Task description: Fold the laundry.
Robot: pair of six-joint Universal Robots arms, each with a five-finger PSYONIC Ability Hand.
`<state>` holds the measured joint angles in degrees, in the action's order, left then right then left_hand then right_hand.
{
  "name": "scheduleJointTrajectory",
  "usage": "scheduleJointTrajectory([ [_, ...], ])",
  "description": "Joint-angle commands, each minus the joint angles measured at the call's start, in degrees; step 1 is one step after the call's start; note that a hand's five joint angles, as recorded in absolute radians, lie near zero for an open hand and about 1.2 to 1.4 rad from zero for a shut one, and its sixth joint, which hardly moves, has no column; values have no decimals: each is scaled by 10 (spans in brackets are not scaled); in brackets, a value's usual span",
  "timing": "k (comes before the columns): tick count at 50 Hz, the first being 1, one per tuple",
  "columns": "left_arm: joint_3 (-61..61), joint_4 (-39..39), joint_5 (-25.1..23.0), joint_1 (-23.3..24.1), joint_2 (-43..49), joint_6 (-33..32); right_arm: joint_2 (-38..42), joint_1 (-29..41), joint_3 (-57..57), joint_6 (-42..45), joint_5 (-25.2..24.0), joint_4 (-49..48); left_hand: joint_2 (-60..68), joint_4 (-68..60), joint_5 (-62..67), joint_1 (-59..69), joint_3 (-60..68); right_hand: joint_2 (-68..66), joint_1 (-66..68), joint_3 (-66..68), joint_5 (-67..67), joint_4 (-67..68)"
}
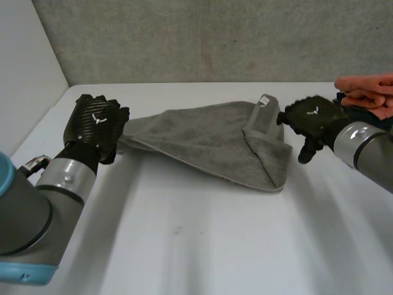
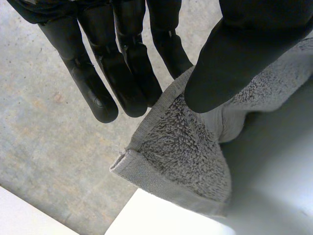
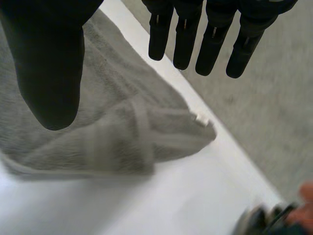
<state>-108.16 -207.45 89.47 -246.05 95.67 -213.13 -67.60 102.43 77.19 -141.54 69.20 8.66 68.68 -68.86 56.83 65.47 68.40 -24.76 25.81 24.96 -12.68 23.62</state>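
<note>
A grey towel (image 1: 209,141) lies crumpled across the middle of the white table (image 1: 196,246), its right part folded over into a point. My left hand (image 1: 95,126) is at the towel's left corner. In the left wrist view the thumb (image 2: 230,54) pinches that corner of the towel (image 2: 186,152) against the fingers (image 2: 122,63). My right hand (image 1: 313,120) hovers just right of the towel's far right corner, where a small white label (image 1: 264,100) sticks up. Its fingers (image 3: 215,39) are straight and spread away from the thumb, clear of the towel (image 3: 122,137) below.
A stack of folded orange and dark cloths lies at the table's far right edge, just behind my right arm. A grey concrete wall (image 1: 215,37) runs along the back of the table, and a white wall stands at the left.
</note>
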Motion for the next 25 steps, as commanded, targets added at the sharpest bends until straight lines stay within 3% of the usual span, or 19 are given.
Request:
scheduleJointTrajectory([
  [1, -34, -1, 0, -1, -24, 1, 66, 7, -50, 190, -70, -36, 113, -111, 132, 145, 116, -8, -3, 6, -29, 19],
  [5, -35, -4, 0, -2, -23, 1, 133, 7, -84, 261, -88, -44, 113, -111, 132, 145, 116, -15, 4, 13, -35, 26],
  [11, -21, -5, 1, -28, -23, 1, 174, 8, -100, 284, -85, -42, 113, -111, 132, 145, 116, -20, 9, 18, -41, 31],
  [15, 6, -1, 3, -26, -23, 2, 179, -1, -87, 259, -82, -41, 113, -111, 132, 145, 116, -20, 9, 18, -41, 31],
  [25, 82, 8, 4, -3, -22, 4, 163, -37, -29, 61, -90, -48, 113, -111, 132, 145, 116, -25, 14, 23, -46, 36],
])
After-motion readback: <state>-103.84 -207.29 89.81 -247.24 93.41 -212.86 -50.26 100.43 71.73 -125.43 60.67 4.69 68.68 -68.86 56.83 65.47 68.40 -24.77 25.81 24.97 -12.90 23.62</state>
